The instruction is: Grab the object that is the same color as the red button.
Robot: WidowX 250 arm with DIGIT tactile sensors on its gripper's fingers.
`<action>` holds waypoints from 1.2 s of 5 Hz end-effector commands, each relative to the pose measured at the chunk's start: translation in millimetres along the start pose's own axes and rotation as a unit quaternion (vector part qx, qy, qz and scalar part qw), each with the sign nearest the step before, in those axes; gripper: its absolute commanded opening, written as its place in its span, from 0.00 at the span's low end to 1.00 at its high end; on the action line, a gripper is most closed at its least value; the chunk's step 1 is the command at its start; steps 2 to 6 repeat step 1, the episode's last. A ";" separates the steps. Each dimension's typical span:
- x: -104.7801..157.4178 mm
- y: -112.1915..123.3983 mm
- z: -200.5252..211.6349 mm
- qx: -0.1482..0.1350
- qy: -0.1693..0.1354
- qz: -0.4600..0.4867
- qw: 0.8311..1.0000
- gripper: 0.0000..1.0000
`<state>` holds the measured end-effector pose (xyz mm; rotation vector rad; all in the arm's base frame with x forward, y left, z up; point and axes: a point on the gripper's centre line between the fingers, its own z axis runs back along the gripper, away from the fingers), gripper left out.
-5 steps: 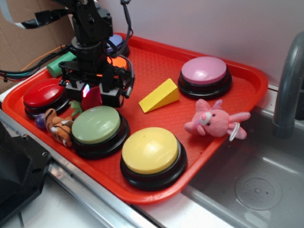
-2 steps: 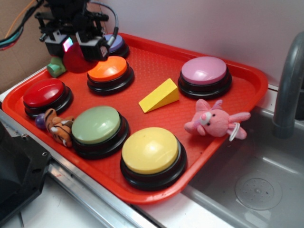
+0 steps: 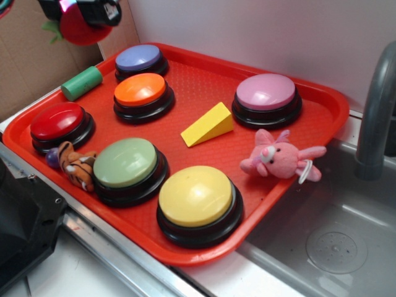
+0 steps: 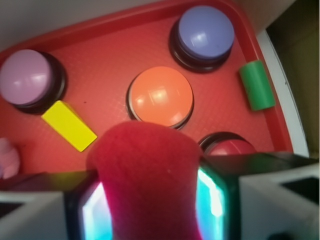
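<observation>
The wide red plastic tray (image 3: 322, 102) carries the dome buttons; the glossy red dome button on its black base (image 3: 59, 121) sits at the tray's left end, and in the wrist view only its top edge shows behind the gripper. The black gripper (image 3: 79, 8) is cropped by the top-left corner of the exterior frame — its arm is out of sight. It hangs high above the tray, jaws pinching the fuzzy dark-red plush ball (image 4: 150, 175), which bulges below them, green leafy stem pointing left.

A toy kitchen set-up: a grey sink basin (image 3: 334, 241) with faucet (image 3: 374, 117) (right of frame) beside a red tray (image 3: 322, 117).
</observation>
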<state>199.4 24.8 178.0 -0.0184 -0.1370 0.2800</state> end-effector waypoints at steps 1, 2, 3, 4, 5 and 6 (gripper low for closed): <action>16.0 9.7 21.0 -0.025 -0.039 -0.047 0.998 0.00; 16.0 9.7 21.0 -0.025 -0.039 -0.047 0.998 0.00; 16.0 9.7 21.0 -0.025 -0.039 -0.047 0.998 0.00; 16.0 9.7 21.0 -0.025 -0.039 -0.047 0.998 0.00; 16.0 9.7 21.0 -0.025 -0.039 -0.047 0.998 0.00; 16.0 9.7 21.0 -0.025 -0.039 -0.047 0.998 0.00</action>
